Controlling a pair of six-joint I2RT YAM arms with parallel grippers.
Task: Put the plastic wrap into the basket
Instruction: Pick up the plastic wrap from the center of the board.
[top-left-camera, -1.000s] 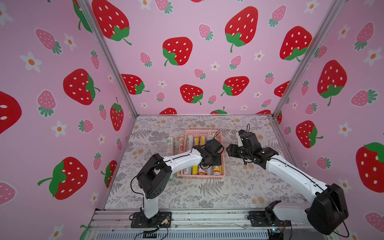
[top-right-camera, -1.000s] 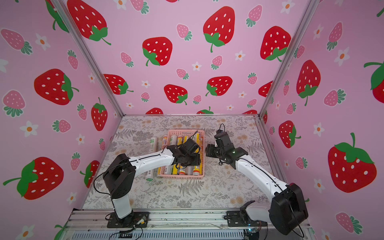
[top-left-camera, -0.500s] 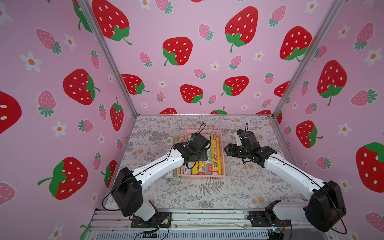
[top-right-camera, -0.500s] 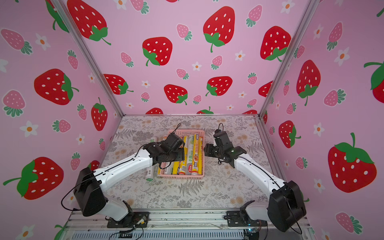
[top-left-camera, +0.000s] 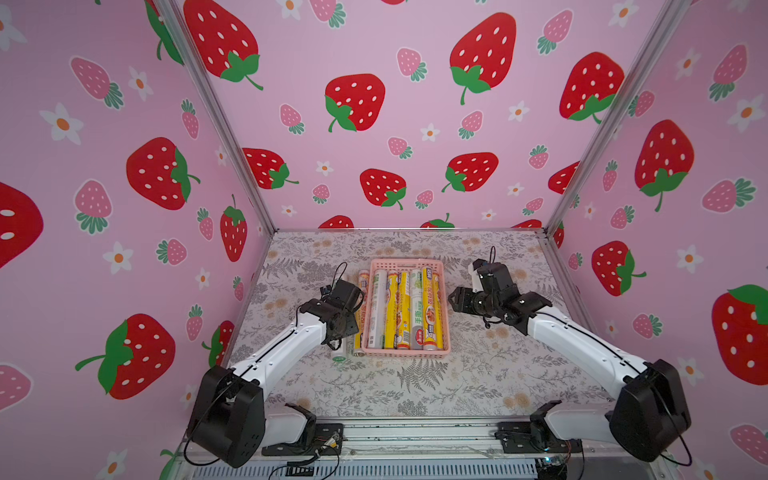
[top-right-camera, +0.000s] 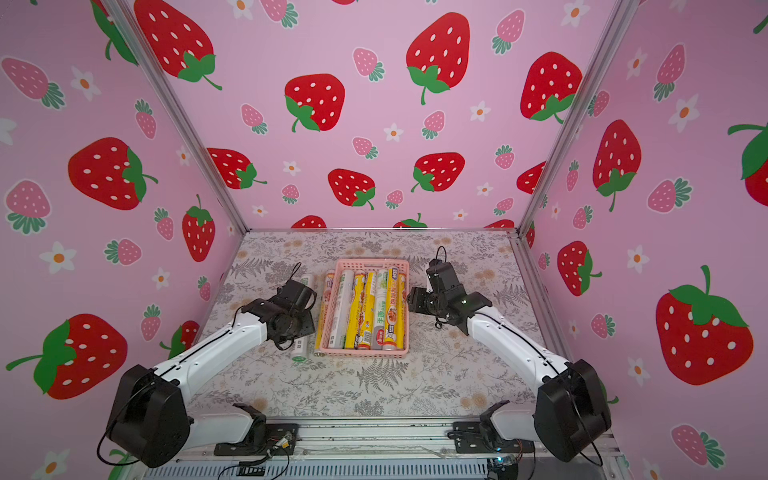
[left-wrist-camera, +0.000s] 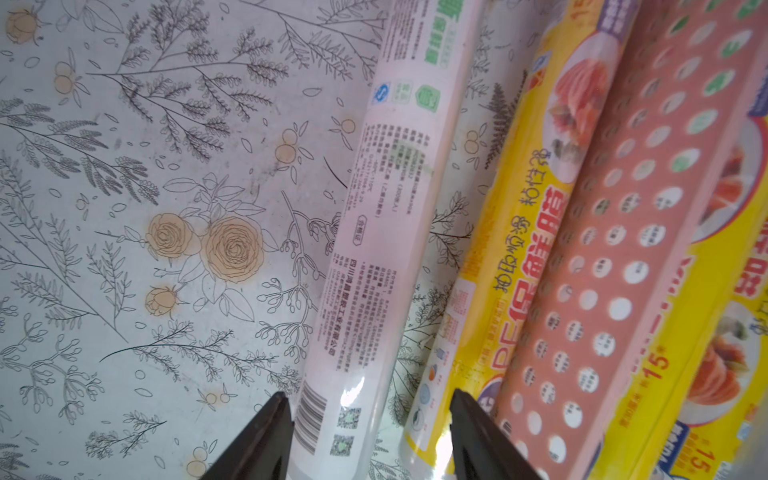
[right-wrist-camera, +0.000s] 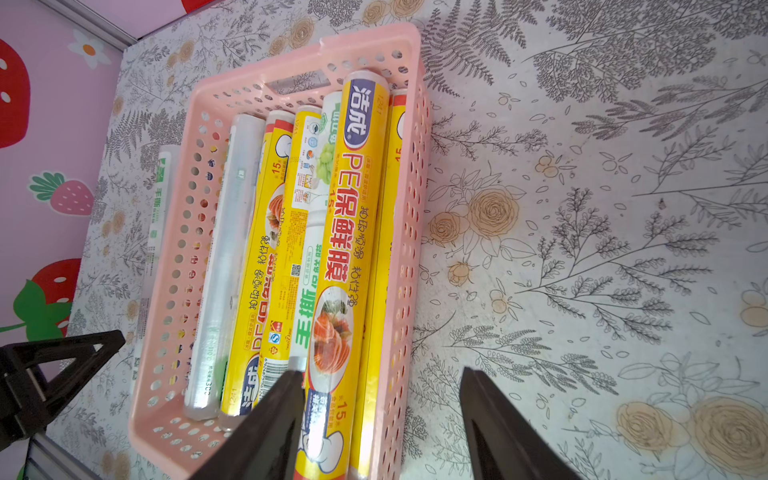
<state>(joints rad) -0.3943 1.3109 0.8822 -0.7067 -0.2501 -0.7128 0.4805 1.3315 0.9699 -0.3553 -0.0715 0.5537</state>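
Since the left pincer (left-wrist-camera: 368, 399) moved off the basket (top-left-camera: 406, 354), it stands open astride the white roll (left-wrist-camera: 374, 232) on the worktop (top-left-camera: 415, 390), left of centre. The right pincer (right-wrist-camera: 381, 372) is open and empty. I judge two rolls remain outside.

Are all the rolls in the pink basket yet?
Nearly. Six long plastic-wrap rolls lie in the slotted pink plastic basket. The left gripper has open jaws astride a white green-labelled roll on the table. A yellow roll beside the basket waits too.
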